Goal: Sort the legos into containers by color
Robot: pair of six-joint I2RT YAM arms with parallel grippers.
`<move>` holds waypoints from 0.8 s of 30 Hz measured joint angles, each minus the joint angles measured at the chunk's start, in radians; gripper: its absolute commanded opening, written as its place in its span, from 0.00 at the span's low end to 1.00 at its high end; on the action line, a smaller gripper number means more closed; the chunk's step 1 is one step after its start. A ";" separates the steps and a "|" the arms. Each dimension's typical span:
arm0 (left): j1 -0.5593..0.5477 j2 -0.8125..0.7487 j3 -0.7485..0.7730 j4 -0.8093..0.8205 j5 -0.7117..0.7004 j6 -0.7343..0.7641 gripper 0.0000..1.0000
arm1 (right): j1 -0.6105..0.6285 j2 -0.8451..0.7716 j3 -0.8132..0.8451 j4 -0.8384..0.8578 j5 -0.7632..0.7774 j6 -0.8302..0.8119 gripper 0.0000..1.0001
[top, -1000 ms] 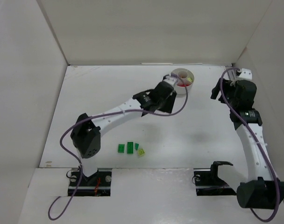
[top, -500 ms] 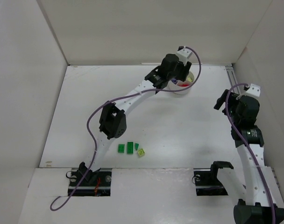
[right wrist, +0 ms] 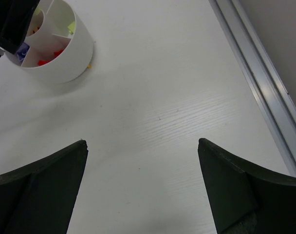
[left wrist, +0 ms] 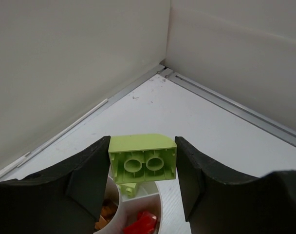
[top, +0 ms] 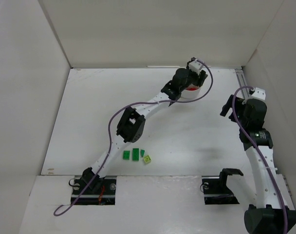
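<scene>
My left gripper (left wrist: pixel 142 163) is shut on a lime lego (left wrist: pixel 142 157), held just above the round white dish (left wrist: pixel 150 207) at the back of the table. Below it the dish holds another lime brick (left wrist: pixel 130 187), red bricks (left wrist: pixel 140 224) and orange-brown bricks (left wrist: pixel 105 214) in separate wedges. In the top view the left arm covers most of the dish (top: pixel 191 92). Dark green legos (top: pixel 131 154) and a lime one (top: pixel 147 159) lie near the front edge. My right gripper (right wrist: pixel 142 185) is open and empty over bare table right of the dish (right wrist: pixel 60 58).
A metal rail (right wrist: pixel 257 83) runs along the right wall. White walls enclose the table on the left, back and right. The left arm (top: pixel 138 114) stretches diagonally across the middle of the table.
My left arm has reached further back and right, bringing the lime lego over the dish. The right arm shifted slightly and stays off to the right.
</scene>
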 measured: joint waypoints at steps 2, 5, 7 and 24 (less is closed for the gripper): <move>0.004 0.024 0.002 0.049 -0.001 -0.008 0.52 | 0.000 0.003 0.000 0.000 -0.011 -0.001 1.00; 0.012 0.065 0.020 0.112 -0.001 -0.021 0.53 | 0.000 0.005 -0.001 -0.002 -0.024 -0.001 1.00; 0.019 0.085 0.021 0.145 -0.003 -0.027 0.55 | 0.000 0.005 -0.001 -0.005 -0.032 -0.001 1.00; 0.031 0.106 -0.016 0.225 -0.027 -0.031 0.80 | 0.000 0.051 -0.033 -0.010 -0.098 -0.003 1.00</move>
